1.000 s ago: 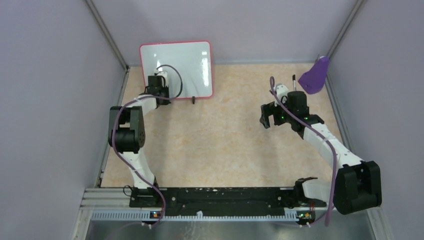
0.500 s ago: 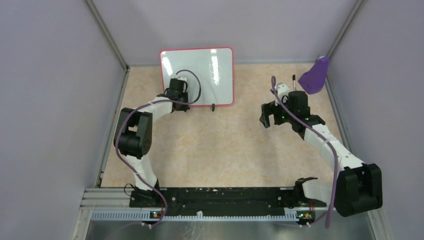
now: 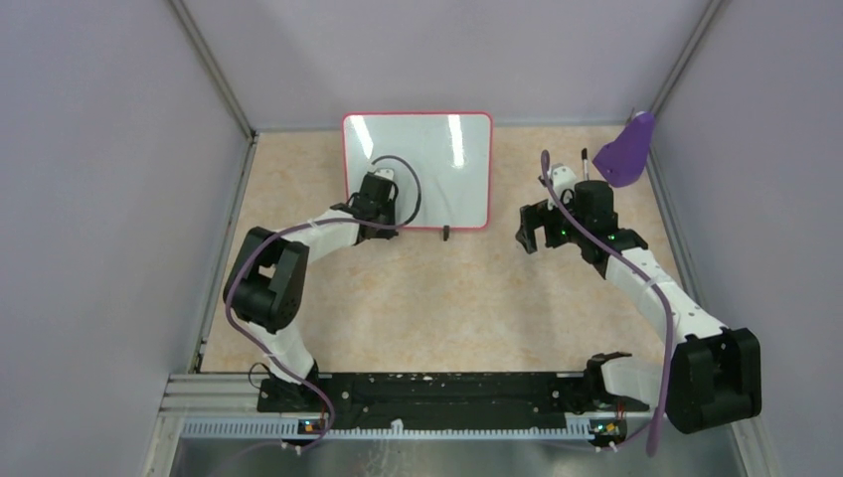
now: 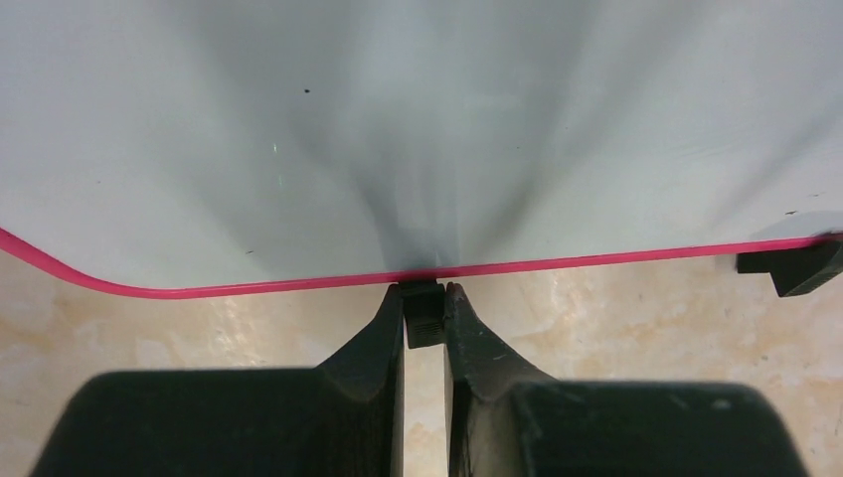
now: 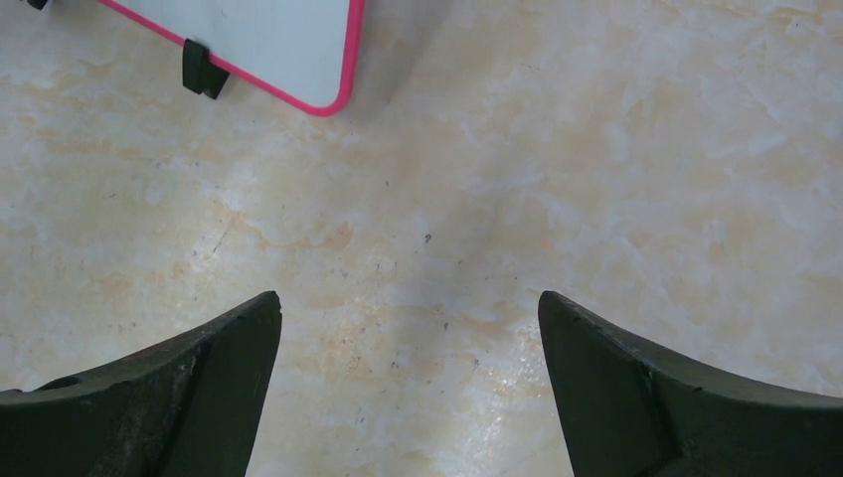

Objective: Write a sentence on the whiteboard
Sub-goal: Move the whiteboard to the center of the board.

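The whiteboard (image 3: 437,159) with a red-pink rim stands at the back middle of the table, and its face is blank; no sentence shows on it. My left gripper (image 3: 386,225) is shut on the black clip foot (image 4: 424,318) at the board's near edge (image 4: 298,283). The other clip foot (image 3: 445,234) is free and also shows in the left wrist view (image 4: 795,268). My right gripper (image 3: 532,231) hangs open and empty over bare table to the right of the board. The right wrist view shows its jaws wide apart (image 5: 410,308) and the board's corner (image 5: 278,40) ahead.
A purple object (image 3: 626,151) sits in the back right corner. Lilac walls (image 3: 119,199) close in the table on the left, back and right. The marbled beige tabletop (image 3: 447,308) lies between the arms.
My left gripper has moved right along the back with the whiteboard in its grip, carrying it from the back left to the back middle. The right arm has stayed still.
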Available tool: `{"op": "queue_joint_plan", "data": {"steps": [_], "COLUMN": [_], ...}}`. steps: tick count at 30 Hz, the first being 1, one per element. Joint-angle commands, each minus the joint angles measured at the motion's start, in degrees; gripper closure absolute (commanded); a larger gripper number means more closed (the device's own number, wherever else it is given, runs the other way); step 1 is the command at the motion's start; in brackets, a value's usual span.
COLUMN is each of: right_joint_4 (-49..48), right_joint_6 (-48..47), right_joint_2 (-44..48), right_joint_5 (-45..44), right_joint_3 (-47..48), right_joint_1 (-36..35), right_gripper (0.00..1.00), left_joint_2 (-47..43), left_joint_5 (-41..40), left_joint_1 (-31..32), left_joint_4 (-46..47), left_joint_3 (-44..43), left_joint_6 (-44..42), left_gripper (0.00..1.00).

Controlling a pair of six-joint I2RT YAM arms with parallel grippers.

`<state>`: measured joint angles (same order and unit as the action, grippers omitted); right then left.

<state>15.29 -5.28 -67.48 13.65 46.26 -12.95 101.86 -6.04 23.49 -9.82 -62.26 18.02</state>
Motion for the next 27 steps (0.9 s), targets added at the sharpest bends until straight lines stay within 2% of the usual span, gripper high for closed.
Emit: {"op": "queue_joint_plan", "data": {"steps": [1, 3, 6, 8, 10, 15, 18, 20, 24, 27], "right_joint_4": [-2.9, -3.0, -3.2, -3.1, -3.2, -3.7, -4.5, -5.2, -5.7, -6.1], "right_joint_6": [0.5, 0.4, -0.1, -0.2, -0.3, 0.5, 1.3, 1.9, 2.8, 3.0], "right_joint_2": [2.1, 2.3, 2.5, 2.6, 2.6, 2.1, 1.5, 1.0, -1.3, -3.7], "right_joint_5": [1.9, 1.9, 2.8, 3.2, 3.5, 4.5, 4.8, 5.2, 5.5, 3.7], "right_joint_3": [1.3, 1.2, 1.1, 1.1, 1.0, 0.8, 0.7, 0.6, 1.8, 3.1], "right_joint_1": [0.1, 0.1, 0.1, 0.1, 0.1, 0.1, 0.1, 0.1, -0.4, -2.5], "right_gripper": [0.03, 0.03, 0.03, 0.03, 0.03, 0.04, 0.05, 0.07, 0.16, 0.23], "left_joint_2": [-4.0, -5.0, -6.2, -7.0, -7.5, -8.9, -11.0, -13.1, -18.7, -23.7], "left_joint_5": [5.7, 9.3, 12.0, 14.3, 16.7, 23.1, 26.5, 26.8, 23.7, 19.4], "left_joint_1": [2.4, 2.4, 2.9, 3.1, 3.5, 5.7, 7.8, 8.7, 8.6, 7.5], "left_joint_4": [-0.8, -0.7, -0.4, -0.1, -0.1, 2.0, 3.2, 3.3, -0.8, -4.4], "left_joint_3": [2.9, 3.5, 4.2, 4.6, 4.6, 5.3, 6.2, 6.7, 5.6, 2.9], "left_joint_6": [4.2, 4.4, 3.5, 2.7, 1.9, -1.1, -3.8, -5.4, -8.1, -7.9], "left_gripper": [0.82, 0.75, 0.55, 0.47, 0.42, 0.37, 0.28, 0.18, 0.12, 0.02]}}
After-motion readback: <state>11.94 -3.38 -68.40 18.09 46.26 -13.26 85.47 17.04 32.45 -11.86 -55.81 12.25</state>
